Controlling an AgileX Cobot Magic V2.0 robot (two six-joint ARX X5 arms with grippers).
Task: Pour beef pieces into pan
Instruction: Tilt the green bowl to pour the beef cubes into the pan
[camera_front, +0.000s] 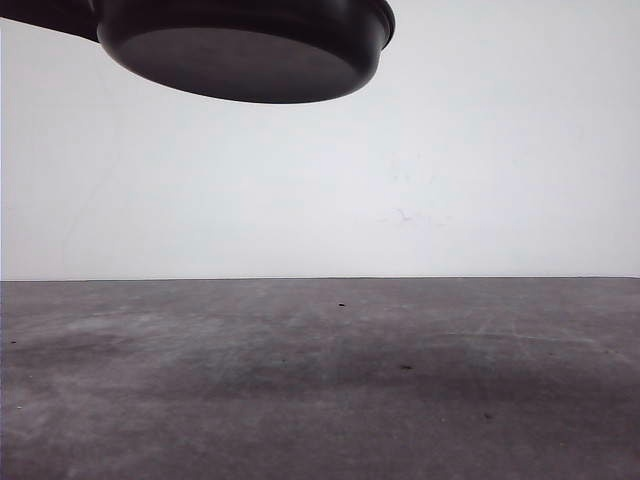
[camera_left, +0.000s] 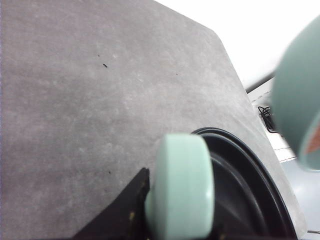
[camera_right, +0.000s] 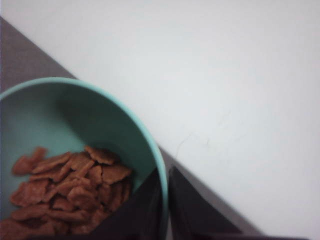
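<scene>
Closest to the right wrist camera, the right gripper (camera_right: 165, 210) pinches the rim of a teal bowl (camera_right: 30, 120) holding the beef pieces (camera_right: 70, 192). Farther off, the left gripper (camera_left: 165, 220) clamps the mint handle (camera_left: 182, 185) of the pan (camera_front: 245, 50), raised high above the grey table (camera_front: 320, 380).

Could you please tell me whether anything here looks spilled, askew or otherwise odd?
Nothing looks spilled: the beef pieces all lie inside the teal bowl, whose rim the right gripper pinches. The pan is held in the air above the grey table, tilted slightly. A few dark specks dot the table.
</scene>
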